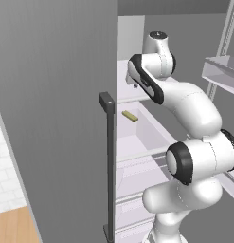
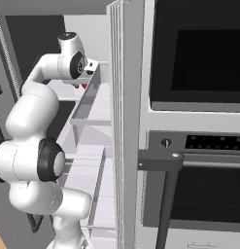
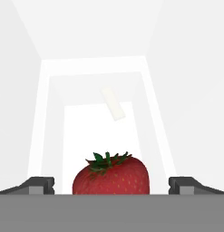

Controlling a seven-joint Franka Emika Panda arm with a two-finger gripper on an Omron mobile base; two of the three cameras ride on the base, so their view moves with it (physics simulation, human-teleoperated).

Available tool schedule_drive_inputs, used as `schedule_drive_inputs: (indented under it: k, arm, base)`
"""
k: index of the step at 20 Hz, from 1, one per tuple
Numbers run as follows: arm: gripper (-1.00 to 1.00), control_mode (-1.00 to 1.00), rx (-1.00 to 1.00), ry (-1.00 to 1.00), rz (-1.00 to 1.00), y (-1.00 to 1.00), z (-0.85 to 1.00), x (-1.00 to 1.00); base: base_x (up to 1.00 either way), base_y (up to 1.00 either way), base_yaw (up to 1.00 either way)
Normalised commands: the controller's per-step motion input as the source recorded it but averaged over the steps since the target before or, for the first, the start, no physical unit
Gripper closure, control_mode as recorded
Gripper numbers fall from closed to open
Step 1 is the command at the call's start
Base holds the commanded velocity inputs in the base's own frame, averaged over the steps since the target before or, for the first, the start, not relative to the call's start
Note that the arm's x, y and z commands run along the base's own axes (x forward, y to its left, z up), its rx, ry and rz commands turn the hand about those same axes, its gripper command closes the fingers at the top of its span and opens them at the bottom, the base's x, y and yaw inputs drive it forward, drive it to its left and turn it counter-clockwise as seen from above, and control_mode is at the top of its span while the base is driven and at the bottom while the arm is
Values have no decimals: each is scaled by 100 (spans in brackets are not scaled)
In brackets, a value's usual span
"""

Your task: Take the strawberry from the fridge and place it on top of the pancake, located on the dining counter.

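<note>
At lower centre of the hand view, we are seeing the strawberry (image 3: 110,176) lying between the fingertips (image 3: 40,185) of the wide-open gripper (image 3: 111,186), inside the fridge (image 1: 57,118).

I'm looking down at a white fridge shelf (image 3: 145,136): a small deep-red strawberry with a green leafy cap (image 3: 111,176) sits on it. Lower, a small flat yellow-green bar (image 1: 130,116) lies on another white shelf (image 1: 132,142).

2 base views flank the arm (image 1: 194,114), facing the fridge (image 1: 57,118); hand view close inside.
</note>
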Motion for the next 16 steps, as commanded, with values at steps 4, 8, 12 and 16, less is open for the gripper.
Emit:
schedule_drive_inputs:
  k: [4,8,12,16]
  arm:
    - [100,-100,0,0,0,0,-3,0]
    - [100,-100,0,0,0,0,-3,0]
    - [100,-100,0,0,-4,0,0,-38]
    - [100,-100,0,0,-11,0,0,-84]
  base:
    - [0,0,0]
    - [0,0,0]
    - [0,0,0]
    - [0,0,0]
